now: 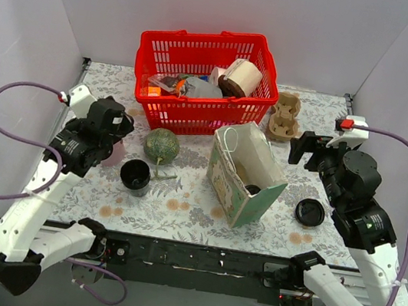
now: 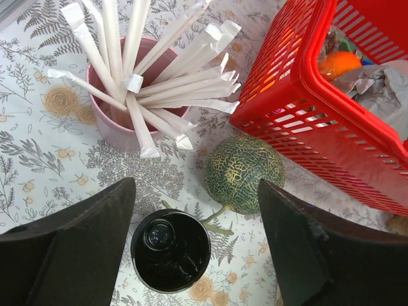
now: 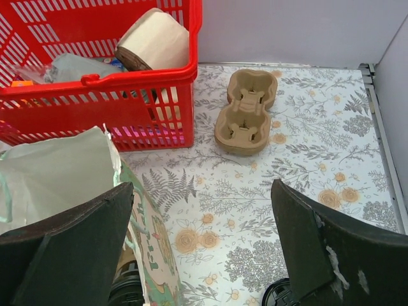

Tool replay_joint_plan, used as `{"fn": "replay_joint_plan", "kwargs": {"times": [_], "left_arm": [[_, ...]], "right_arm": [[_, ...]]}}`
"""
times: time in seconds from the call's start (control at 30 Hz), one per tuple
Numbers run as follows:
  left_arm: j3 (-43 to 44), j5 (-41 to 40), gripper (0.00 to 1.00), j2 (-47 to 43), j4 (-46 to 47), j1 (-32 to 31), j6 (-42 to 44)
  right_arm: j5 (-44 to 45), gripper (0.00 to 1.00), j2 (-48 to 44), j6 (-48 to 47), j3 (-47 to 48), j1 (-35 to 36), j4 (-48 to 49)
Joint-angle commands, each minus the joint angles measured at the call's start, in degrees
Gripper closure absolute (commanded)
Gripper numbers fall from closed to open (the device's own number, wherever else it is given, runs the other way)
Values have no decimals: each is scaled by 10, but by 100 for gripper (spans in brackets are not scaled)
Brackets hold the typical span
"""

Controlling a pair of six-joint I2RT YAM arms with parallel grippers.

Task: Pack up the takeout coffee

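Left gripper gapes wide and empty, with the black coffee cup upright on the table well below and off to the side of its fingers. Right gripper is also wide open, holding nothing; the paper bag is beside its left finger and the cardboard cup carrier ahead.
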Motion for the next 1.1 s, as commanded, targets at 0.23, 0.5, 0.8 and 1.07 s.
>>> {"fn": "replay_joint_plan", "kwargs": {"times": [0.23, 0.5, 0.8, 1.07], "left_arm": [[-56, 62, 27, 1, 31, 66, 7], [-90, 68, 33, 5, 46, 121, 25], [-113, 82, 39, -1, 90, 140, 57], [-115, 90, 52, 4, 95, 149, 66]], "right_arm": [[38, 4, 6, -3, -5, 0, 10], [32, 4, 24, 5, -1, 0, -2], [33, 4, 35, 8, -1, 0, -6], [42, 4, 32, 8, -4, 0, -9]]}}
